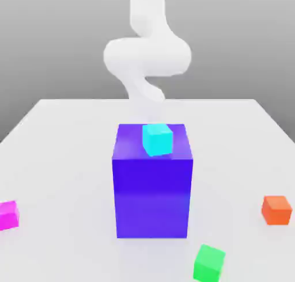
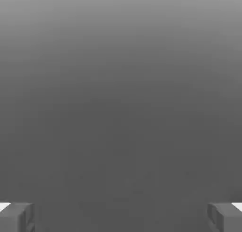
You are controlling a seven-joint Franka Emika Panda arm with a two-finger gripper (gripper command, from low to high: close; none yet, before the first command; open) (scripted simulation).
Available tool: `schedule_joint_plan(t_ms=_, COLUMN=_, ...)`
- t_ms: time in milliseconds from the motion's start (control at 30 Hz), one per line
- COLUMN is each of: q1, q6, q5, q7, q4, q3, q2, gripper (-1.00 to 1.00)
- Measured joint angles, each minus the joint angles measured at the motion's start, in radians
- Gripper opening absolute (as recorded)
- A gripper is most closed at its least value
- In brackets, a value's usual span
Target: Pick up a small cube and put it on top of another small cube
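Arm (image 1: 147,53): white, blurred, at the upper middle of the exterior view, behind the big block; it curves down toward the table's far side
Gripper (image 2: 121,217): two grey fingers (image 2: 16,217) at the lower corners of the hand view, set wide apart; nothing between them; plain grey background ahead
Table (image 1: 69,143): pale white top, filling the lower half of the exterior view
Pink cube (image 1: 8,214): at the left edge, low in the exterior view; on the table, well apart from the rest
Green cube (image 1: 208,262): lower right of centre, near the bottom edge; on the table, slightly turned, near the big block's lower right corner but not touching
Big block (image 1: 152,194): blue-violet, in the centre, upright
Cyan cube (image 1: 157,139): resting on the big block's top face
Orange cube (image 1: 276,209): on the table at the right edge
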Motion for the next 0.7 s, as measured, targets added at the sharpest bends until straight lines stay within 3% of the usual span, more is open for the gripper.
schedule_joint_plan(t_ms=433, q1=-0.247, q6=0.193, q5=-0.059, q7=0.223, q4=-0.079, q3=-0.126, q2=0.476, gripper=0.00)
schedule_joint_plan(t_ms=700, q1=-0.403, q6=0.313, q5=0.030, q7=0.268, q4=-0.128, q3=-0.218, q2=0.769, gripper=0.00)
